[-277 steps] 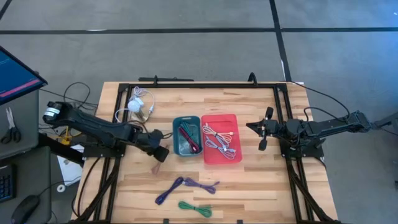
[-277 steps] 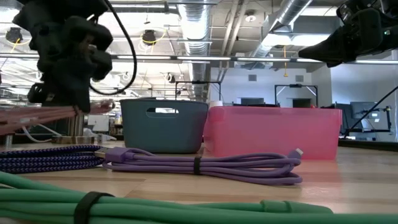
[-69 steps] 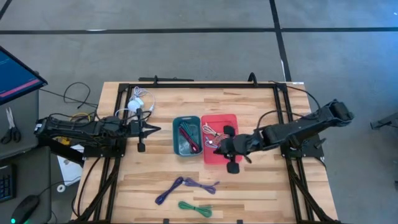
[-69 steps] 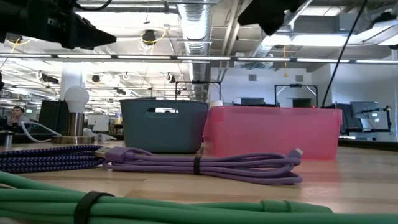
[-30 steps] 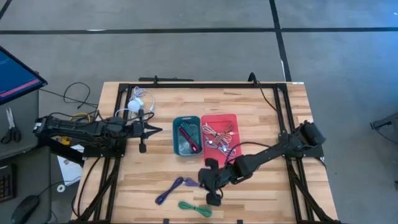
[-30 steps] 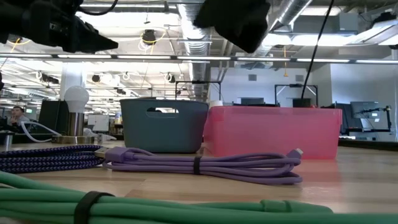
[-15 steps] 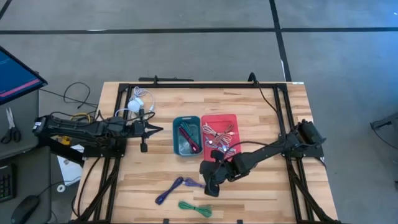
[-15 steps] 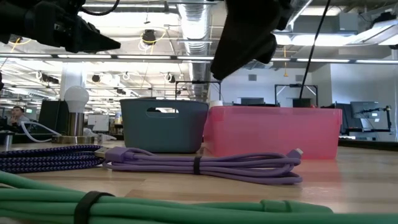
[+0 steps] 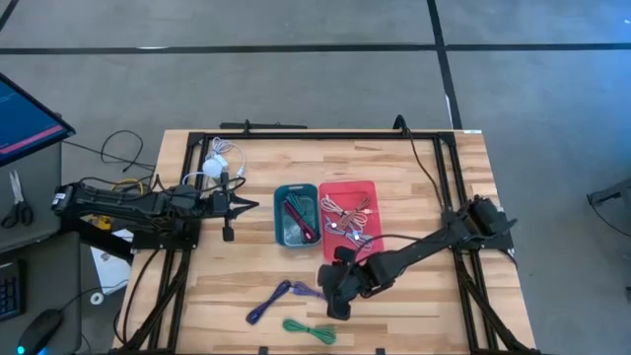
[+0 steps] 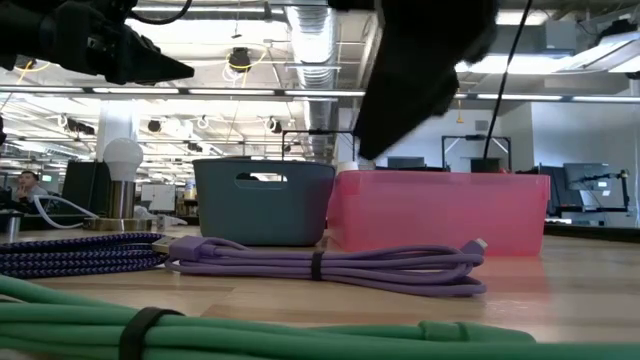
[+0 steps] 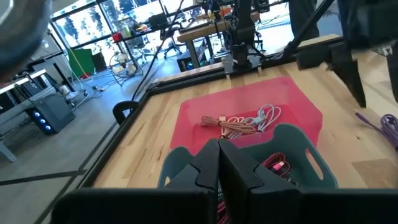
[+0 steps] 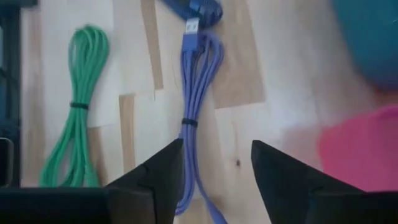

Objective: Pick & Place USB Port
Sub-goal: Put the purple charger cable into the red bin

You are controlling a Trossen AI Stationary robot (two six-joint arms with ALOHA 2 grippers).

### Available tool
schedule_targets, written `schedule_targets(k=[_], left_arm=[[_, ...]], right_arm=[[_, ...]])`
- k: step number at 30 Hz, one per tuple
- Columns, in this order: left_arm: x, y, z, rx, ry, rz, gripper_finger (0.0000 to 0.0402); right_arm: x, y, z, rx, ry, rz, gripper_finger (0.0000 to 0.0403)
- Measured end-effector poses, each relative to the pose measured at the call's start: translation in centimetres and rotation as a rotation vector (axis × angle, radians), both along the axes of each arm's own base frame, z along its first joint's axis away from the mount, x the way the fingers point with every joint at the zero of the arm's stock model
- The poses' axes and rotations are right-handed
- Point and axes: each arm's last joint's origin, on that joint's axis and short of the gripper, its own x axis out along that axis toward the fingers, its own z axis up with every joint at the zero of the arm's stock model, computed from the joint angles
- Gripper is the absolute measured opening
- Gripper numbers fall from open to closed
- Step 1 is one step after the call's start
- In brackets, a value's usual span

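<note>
Purple cable half-hidden under the right gripper, open and empty; left gripper closed, empty.

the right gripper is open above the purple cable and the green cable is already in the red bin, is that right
Not quite. The green cable is not in the red bin; the high view shows it lying on the table's front edge. The right gripper is open above the purple cable.

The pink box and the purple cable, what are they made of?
The pink box looks like see-through plastic: light glows through its smooth walls. The purple cable seems to be rubbery plastic, smooth, slightly shiny and bent into soft loops, with a dark tie around its middle.
</note>
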Motion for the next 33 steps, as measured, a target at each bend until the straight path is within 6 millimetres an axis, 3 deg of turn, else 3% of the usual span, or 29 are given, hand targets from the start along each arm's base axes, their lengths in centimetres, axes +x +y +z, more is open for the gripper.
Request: schedule_targets(k=[6,13,33], left_arm=[[0.0,0.0,0.0,0.000,0.000,0.000,0.0008],[0.0,0.0,0.0,0.000,-0.001,0.000,0.0008],[0.1,0.0,-0.1,0.000,0.006,0.000,0.0008]], right_arm=[[0.6,0.3,-3.3,-0.022,0.080,-0.003,0.0176],[1.0,0.8,-5.2,0.018,0.121,-0.001,0.0161],[1.4,3.1,-5.2,0.319,0.123,0.029,0.0134]])
